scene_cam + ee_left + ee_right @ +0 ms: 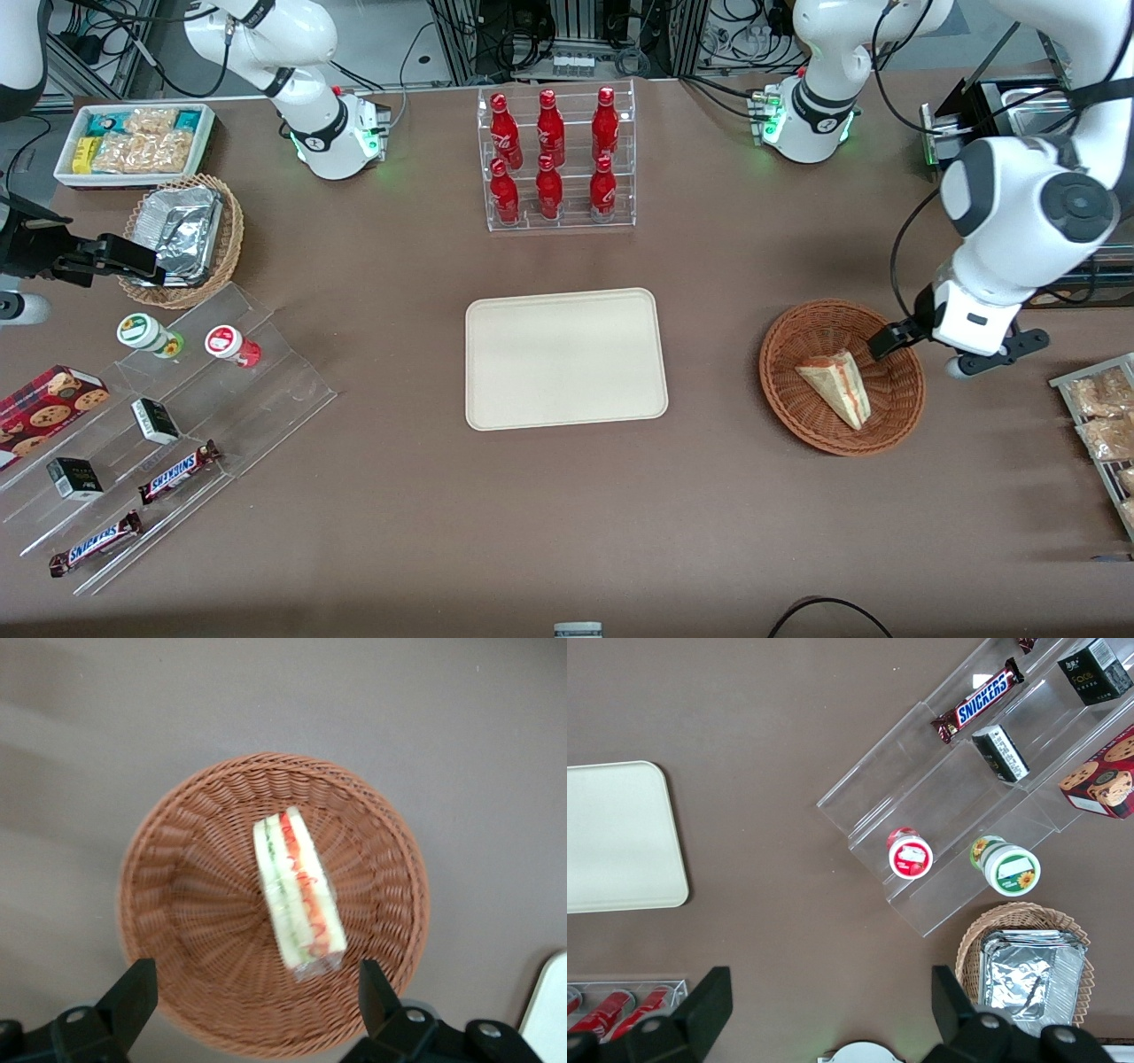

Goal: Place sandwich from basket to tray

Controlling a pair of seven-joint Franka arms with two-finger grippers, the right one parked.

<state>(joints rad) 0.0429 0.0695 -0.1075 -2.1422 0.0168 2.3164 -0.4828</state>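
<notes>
The sandwich [837,386] is a pale wedge with red and green filling. It lies in the round reddish-brown basket [797,354], toward the working arm's end of the table. The cream tray [564,357] sits empty at the table's middle, beside the basket. My left gripper [917,350] hovers above the basket's rim on the working arm's side, open and holding nothing. In the left wrist view the sandwich [298,895] rests near the middle of the basket [177,904]. The gripper [255,997] has its fingers spread wide over the rim, clear of the sandwich. A tray corner [547,1010] shows.
A clear rack of red bottles [555,159] stands farther from the front camera than the tray. A rack of snack bags [1103,425] lies at the working arm's end. Toward the parked arm are a stepped acrylic display [168,416], a tan foil basket [182,235] and a white snack box [133,142].
</notes>
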